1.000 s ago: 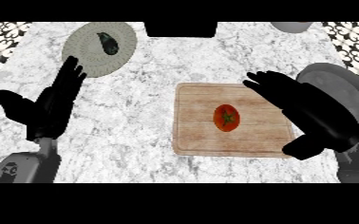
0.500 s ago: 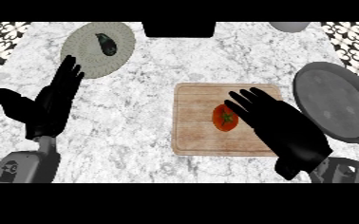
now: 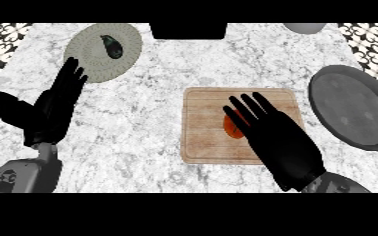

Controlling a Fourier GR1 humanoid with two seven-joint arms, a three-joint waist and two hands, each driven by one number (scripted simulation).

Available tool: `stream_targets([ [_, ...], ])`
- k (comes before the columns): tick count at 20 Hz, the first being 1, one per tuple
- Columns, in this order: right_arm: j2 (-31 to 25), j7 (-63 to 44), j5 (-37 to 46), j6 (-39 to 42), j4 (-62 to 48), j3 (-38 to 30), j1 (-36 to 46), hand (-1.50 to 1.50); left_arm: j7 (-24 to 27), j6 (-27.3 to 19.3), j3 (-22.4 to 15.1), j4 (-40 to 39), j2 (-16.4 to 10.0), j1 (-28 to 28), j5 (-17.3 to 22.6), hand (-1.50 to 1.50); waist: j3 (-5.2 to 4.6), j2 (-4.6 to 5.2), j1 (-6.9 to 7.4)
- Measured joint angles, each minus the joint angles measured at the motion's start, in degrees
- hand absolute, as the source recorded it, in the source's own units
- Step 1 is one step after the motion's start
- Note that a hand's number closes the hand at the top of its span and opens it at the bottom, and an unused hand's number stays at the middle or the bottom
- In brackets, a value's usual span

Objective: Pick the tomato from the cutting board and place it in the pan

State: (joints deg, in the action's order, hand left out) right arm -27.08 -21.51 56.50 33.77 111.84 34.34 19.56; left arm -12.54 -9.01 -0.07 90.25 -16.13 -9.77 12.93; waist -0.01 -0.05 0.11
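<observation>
a: where is the open room?
b: you have bare counter (image 3: 148,130) between the plate (image 3: 92,60) at the upper left and the cutting board (image 3: 203,140) in the middle. the board's right edge lies near the pan (image 3: 347,110), with a strip of counter between them. the pan runs off the view's right edge. a black block (image 3: 188,30) sits at the far edge, and a grey round thing (image 3: 304,27) at the far right.
a: and the tomato?
b: the tomato (image 3: 232,126) is on the board, near its centre, and your right hand (image 3: 284,145) covers most of it. the red part you can see runs longer up-and-down in the view than across. which way its stem points, i cannot tell.
a: the hands?
b: your right hand is spread flat with straight fingers, grasping nothing. your left hand (image 3: 52,105) rests released at the left, fingers up, tips just beside the plate's rim. a dark item (image 3: 112,46) lies on that plate.
a: any writing?
b: a small mark on your left forearm (image 3: 26,177), too small to read.
</observation>
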Motion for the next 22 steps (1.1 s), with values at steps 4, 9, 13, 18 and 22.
stream_targets([
  [4,4.43,-0.49,3.11,1.95,-0.83,0.8,0.09,-1.5,0.05,-0.05,0.35,-0.29,1.18,-0.24,-1.45,0.0,0.0,0.01,-0.01],
  [9,8.28,-1.17,7.06,2.81,-5.17,0.62,0.83,-1.5,-1.65,0.99,1.58,1.19,1.0,-0.46,-1.56,0.0,0.0,0.02,0.04],
  [13,10.08,0.14,10.16,1.12,-9.78,-0.38,1.31,-1.5,-0.91,1.88,2.16,0.96,1.72,0.4,-2.02,0.0,0.01,0.04,0.08],
  [18,11.32,4.46,12.53,-1.76,-14.58,-2.76,1.16,-1.5,-0.1,2.61,2.33,1.38,3.01,1.84,-3.21,0.0,0.01,0.04,0.06],
  [22,13.73,5.58,14.94,-1.96,-18.55,-3.45,2.11,-1.5,-0.42,3.6,3.38,1.37,3.01,1.3,-3.3,0.0,0.0,0.04,0.07],
])
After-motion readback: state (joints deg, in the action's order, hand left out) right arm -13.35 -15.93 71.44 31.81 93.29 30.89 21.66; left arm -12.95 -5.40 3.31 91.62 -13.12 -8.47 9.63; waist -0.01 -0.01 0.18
